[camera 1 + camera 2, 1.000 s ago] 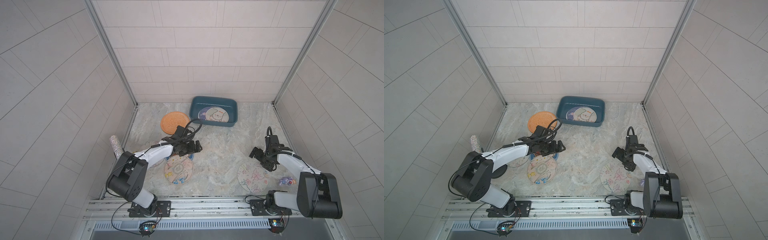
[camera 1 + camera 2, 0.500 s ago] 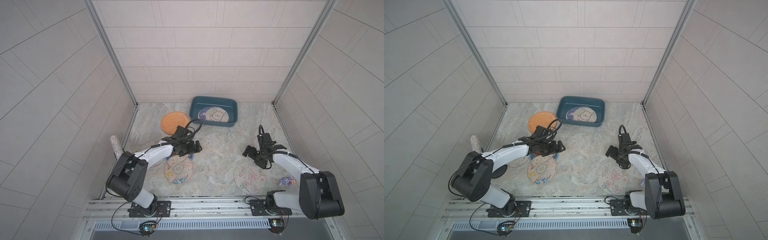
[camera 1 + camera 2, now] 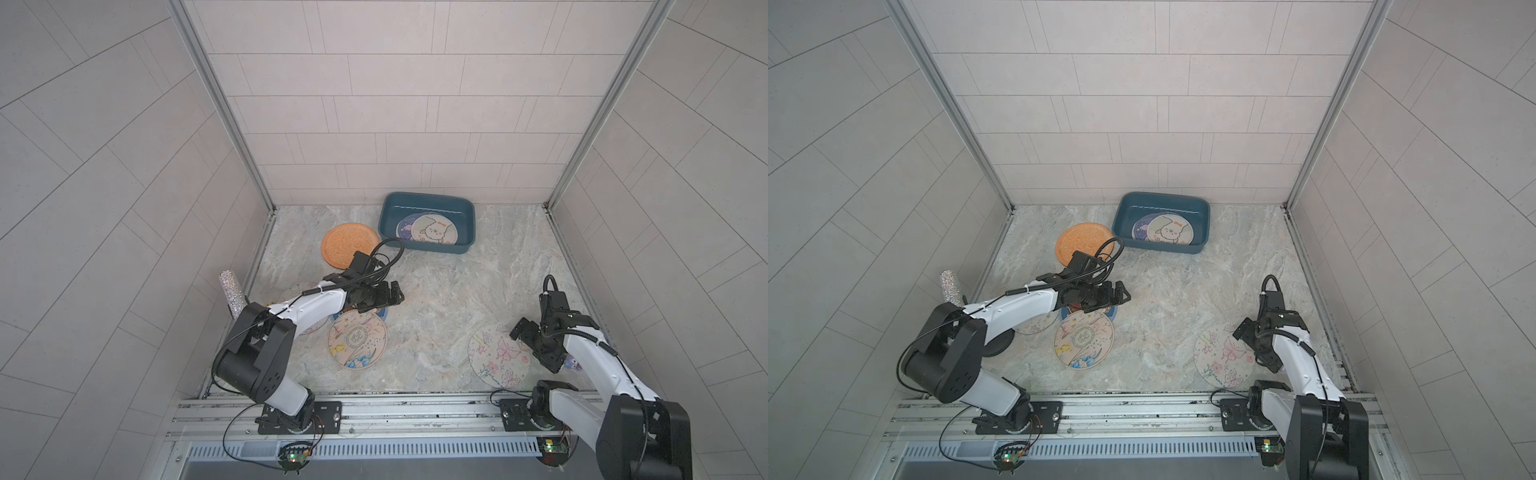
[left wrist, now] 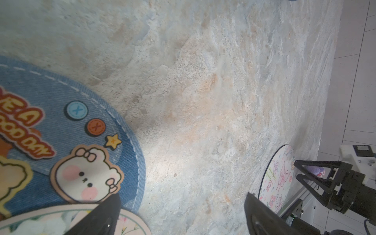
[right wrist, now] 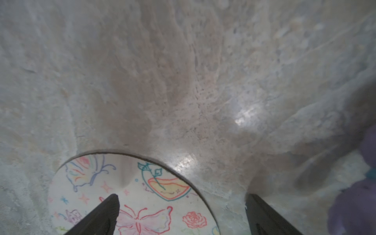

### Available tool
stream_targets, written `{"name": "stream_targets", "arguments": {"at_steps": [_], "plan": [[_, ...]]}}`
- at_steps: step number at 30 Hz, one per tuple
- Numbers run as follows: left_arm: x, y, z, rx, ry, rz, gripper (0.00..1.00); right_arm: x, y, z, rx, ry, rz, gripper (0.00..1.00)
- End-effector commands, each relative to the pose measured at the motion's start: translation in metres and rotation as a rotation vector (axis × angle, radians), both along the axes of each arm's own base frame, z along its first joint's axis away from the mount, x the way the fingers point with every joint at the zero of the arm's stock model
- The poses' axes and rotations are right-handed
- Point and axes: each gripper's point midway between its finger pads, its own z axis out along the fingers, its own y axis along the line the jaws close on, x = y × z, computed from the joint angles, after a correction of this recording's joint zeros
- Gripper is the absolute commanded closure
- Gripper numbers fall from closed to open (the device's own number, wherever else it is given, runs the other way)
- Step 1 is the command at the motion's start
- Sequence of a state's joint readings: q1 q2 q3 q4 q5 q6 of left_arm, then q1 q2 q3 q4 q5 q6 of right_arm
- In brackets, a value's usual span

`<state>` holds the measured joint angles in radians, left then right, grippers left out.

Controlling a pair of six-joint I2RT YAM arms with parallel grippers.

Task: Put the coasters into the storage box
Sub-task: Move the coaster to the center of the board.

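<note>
We are noting the right gripper (image 5: 181, 198), spread and empty, pulling back over the butterfly coaster (image 3: 496, 359) at the worktop's front-right corner, likely for pickup; left gripper (image 4: 181, 200) also spread, idling.

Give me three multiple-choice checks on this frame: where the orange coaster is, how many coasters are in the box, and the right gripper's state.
1. The orange coaster lies:
A) in the storage box
B) on the table beside the storage box
C) leaning on the wall

2. Coasters showing in the storage box:
A) none
B) five
C) two

3. The jaws of the right gripper are:
A) open, holding nothing
B) shut on a coaster
C) shut on the storage box rim

Key:
1 B, it lies flat outside the storage box wall.
2 C, a puppy coaster overlaps a darker coaster.
3 A, the right wrist view shows the jaws wide apart, gripping nothing.
</note>
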<state>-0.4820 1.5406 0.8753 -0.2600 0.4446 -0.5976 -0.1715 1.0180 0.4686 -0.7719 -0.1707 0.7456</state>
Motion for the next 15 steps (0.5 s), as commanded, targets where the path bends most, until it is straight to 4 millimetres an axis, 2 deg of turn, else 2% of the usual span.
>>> {"name": "stream_targets", "arguments": {"at_steps": [1, 6, 10, 15], "plan": [[-0.001, 0.001, 0.008, 0.000, -0.021, -0.013, 0.00, -0.007, 0.002, -0.007, 0.021, 0.027, -0.039, 0.00], [-0.002, 0.002, 0.009, 0.002, -0.026, -0.014, 0.00, -0.006, 0.022, -0.018, 0.136, 0.031, -0.042, 0.00], [-0.004, 0.003, 0.009, 0.000, -0.027, -0.013, 0.00, -0.007, 0.030, -0.014, 0.149, 0.016, -0.035, 0.00], [-0.003, 0.003, 0.007, -0.001, -0.028, -0.005, 0.00, -0.008, 0.051, -0.014, 0.179, 0.006, -0.002, 0.00]]}}
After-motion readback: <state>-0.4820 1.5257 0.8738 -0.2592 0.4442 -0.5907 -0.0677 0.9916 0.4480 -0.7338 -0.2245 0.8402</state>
